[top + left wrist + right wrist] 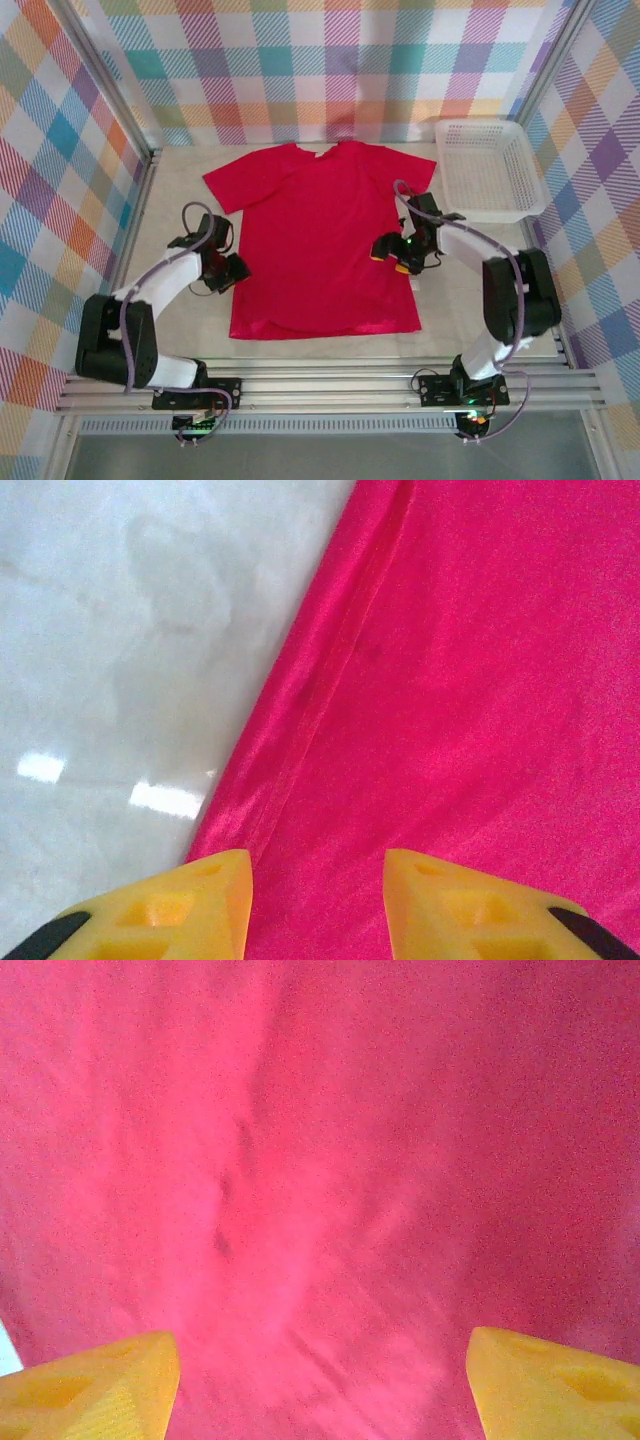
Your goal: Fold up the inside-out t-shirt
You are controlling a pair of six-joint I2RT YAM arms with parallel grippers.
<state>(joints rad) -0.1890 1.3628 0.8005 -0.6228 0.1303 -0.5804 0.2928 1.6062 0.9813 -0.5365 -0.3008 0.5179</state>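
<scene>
The inside-out t-shirt [320, 230] lies spread flat on the table, bright red, collar toward the far wall and hem toward the arms. My left gripper [232, 270] hovers at the shirt's left side edge. In the left wrist view its yellow fingers [200, 900] stand apart over the side seam of the t-shirt [450, 680], with flat fabric between them and nothing pinched. My right gripper [386, 250] is over the shirt's right half, just inside its edge. Its fingers [90, 1380] are spread wide above lightly creased red cloth [330, 1160].
A white plastic mesh basket [480, 124] stands at the back right, next to the shirt's right sleeve. Bare pale tabletop [120, 630] runs along the shirt's left side. Checked walls enclose the table on three sides.
</scene>
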